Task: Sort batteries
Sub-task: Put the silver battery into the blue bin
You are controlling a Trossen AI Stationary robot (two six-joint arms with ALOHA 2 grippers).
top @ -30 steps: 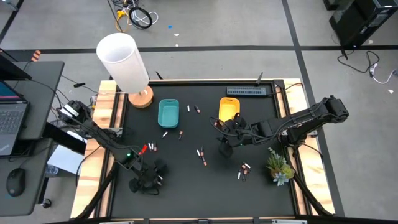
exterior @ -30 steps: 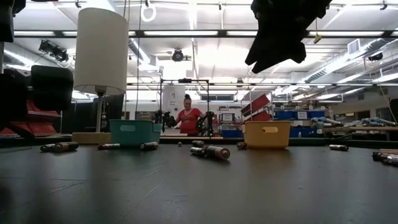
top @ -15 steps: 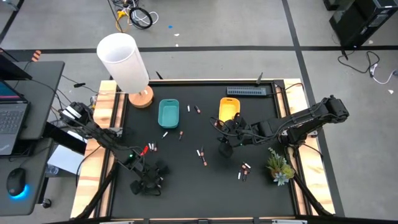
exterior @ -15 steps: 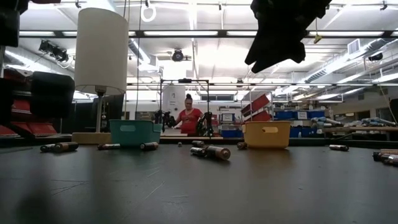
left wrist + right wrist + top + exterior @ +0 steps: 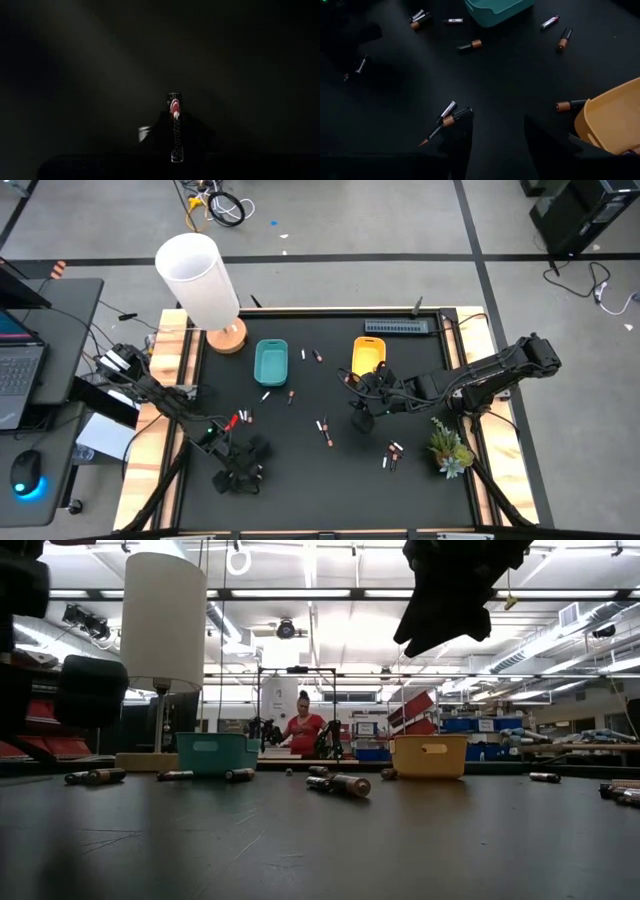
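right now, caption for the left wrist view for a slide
Left gripper shut on a dark battery, red marking visible, above the black table.

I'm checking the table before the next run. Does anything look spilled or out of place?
The batteries lie scattered loose across the black table, in small clusters, none visibly in the teal tray. A lamp and a small plant stand at the table's edges. Nothing looks damaged.
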